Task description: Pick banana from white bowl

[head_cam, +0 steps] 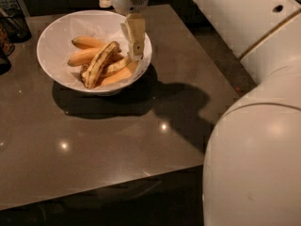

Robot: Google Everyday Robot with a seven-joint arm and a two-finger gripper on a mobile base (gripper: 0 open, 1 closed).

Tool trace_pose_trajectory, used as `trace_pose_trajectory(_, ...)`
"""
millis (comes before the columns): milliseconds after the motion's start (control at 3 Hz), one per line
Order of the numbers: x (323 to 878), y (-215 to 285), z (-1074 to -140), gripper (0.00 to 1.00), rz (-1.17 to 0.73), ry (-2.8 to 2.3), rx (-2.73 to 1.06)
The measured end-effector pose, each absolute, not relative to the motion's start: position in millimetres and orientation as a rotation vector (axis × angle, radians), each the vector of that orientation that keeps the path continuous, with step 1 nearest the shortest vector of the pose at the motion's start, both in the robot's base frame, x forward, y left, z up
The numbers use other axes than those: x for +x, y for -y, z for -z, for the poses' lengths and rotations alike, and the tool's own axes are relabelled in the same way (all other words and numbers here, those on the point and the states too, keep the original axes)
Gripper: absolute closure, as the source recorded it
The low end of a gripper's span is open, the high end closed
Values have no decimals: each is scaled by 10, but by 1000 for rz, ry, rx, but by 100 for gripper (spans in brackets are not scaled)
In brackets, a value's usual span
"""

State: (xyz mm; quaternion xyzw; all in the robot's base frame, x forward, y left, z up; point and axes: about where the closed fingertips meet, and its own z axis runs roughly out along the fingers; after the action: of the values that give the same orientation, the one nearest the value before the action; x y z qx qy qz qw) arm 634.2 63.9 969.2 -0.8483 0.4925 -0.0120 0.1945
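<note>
Wide, shallow round white bowl (52, 36) on a dark glossy tabletop (117, 145) holds the long dull-yellow banana with dark streaks (99, 64), lying diagonally mid-bowl over mostly smooth orange-yellow bananas (84, 57). Cream robot gripper (136, 55) hangs inside the bowl's right rim, just beside the streaked banana's upper end. Its grip is open.

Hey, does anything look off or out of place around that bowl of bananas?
Nothing is spilled or tipped. The one oddity is the banana lying across the pile in the white bowl: dark streaks run along it, while most of the other bananas look smooth. The hand hangs over the bowl, just beside the bananas.
</note>
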Motion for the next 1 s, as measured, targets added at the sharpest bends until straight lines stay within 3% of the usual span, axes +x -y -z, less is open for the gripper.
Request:
trace_pose_trajectory(333, 6270, -790, -9750, 0, 24, -1299, -2407)
trace_pose_trajectory(667, 6215, -891, -9813, 11, 29, -1244, -2430)
trace_pose_trajectory(1000, 6191, -965, -9828, 12, 35, -1223, -2451)
